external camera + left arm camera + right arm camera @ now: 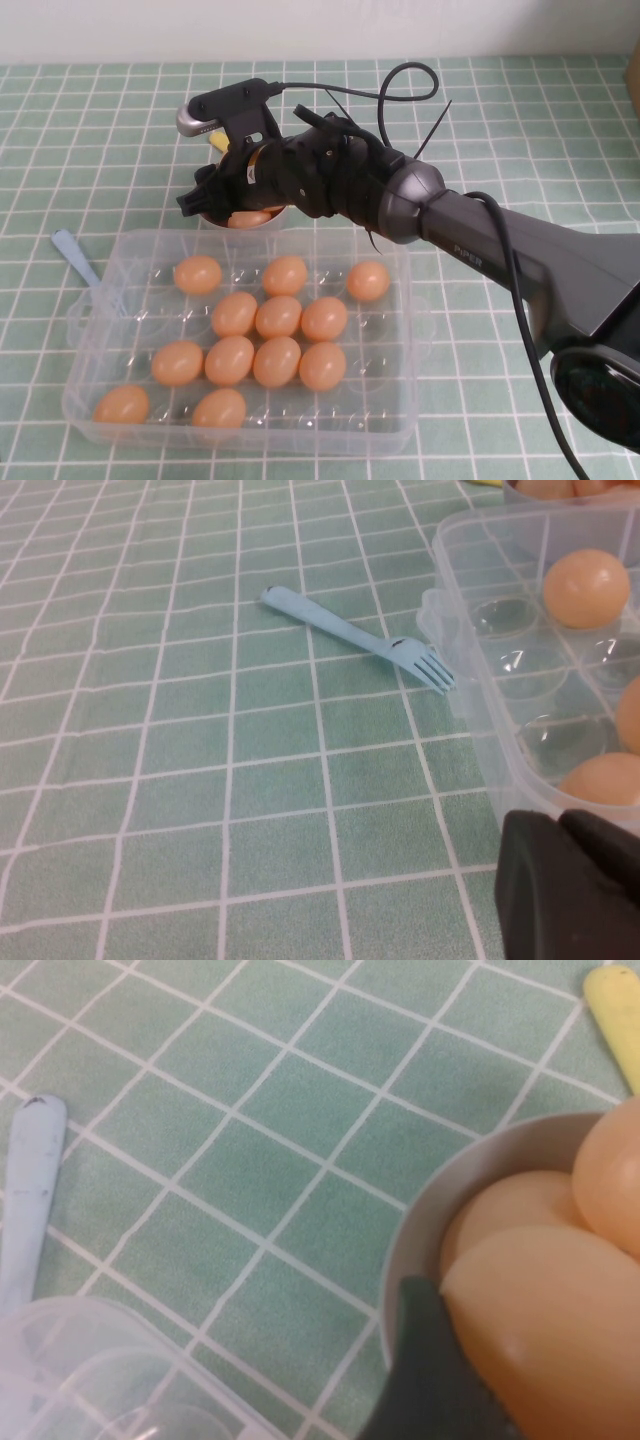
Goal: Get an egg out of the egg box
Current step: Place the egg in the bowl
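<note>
The surface [250, 1150], a green cloth with a grid of white lines, fills most of the frame. At the right edge the curved rim of a grey bowl [420, 1220] comes in, and inside it lie orange-tan eggs pressed together. The largest egg [550, 1320] sits at the lower right, and one dark finger [425, 1380] of the right claw touches its left side. A pale blue handle [30, 1190] lies at the left edge. The clear egg box [90, 1370] shows at the lower left corner. A yellow object [612, 1015] is at the upper right corner.
</note>
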